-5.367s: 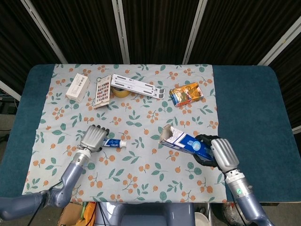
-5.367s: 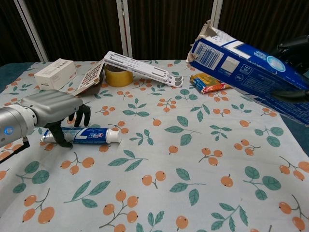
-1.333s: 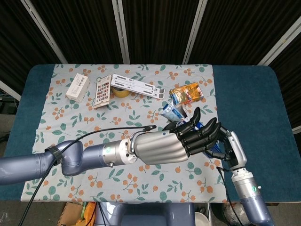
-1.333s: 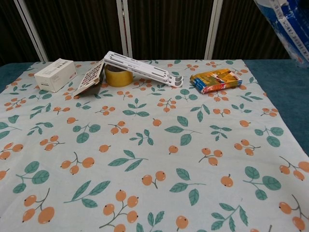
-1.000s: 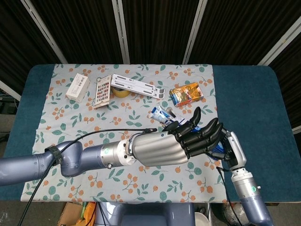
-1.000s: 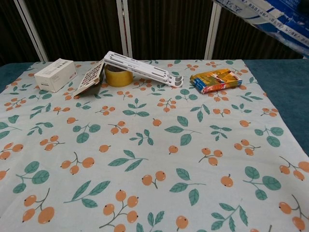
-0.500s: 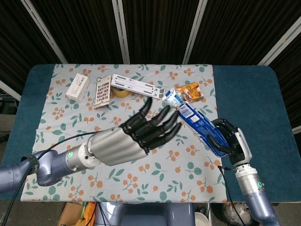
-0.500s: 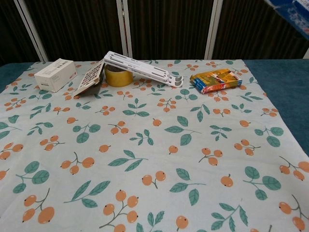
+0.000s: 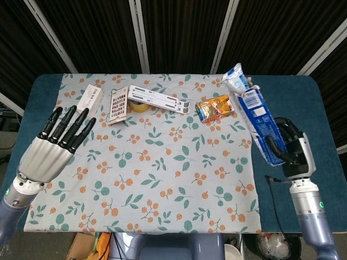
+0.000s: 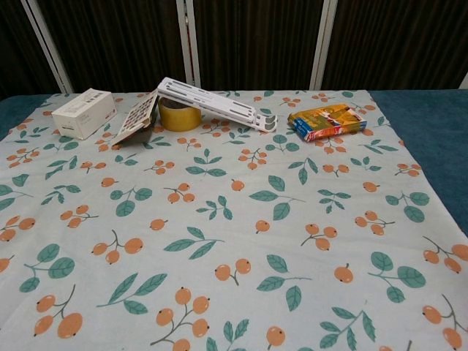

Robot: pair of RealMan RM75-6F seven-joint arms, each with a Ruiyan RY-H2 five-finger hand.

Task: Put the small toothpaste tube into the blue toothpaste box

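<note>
In the head view my right hand (image 9: 288,147) grips the lower end of the blue toothpaste box (image 9: 254,116), held up on the right with its open flap end pointing away. A white and blue tube end (image 9: 236,77) sticks out of that opening. My left hand (image 9: 54,143) is raised at the far left with fingers spread and nothing in it. Neither hand nor the box shows in the chest view.
On the floral cloth (image 9: 162,162) at the back lie a white box (image 9: 89,99), a colour-swatch card (image 9: 117,105), a yellow tape roll (image 9: 139,105), a white stand (image 9: 160,99) and an orange snack packet (image 9: 215,107). Blue table (image 9: 293,103) borders the cloth.
My left hand has swung from the middle to the far left, open. My right hand has tilted the box up and to the right, with the tube end still in its mouth.
</note>
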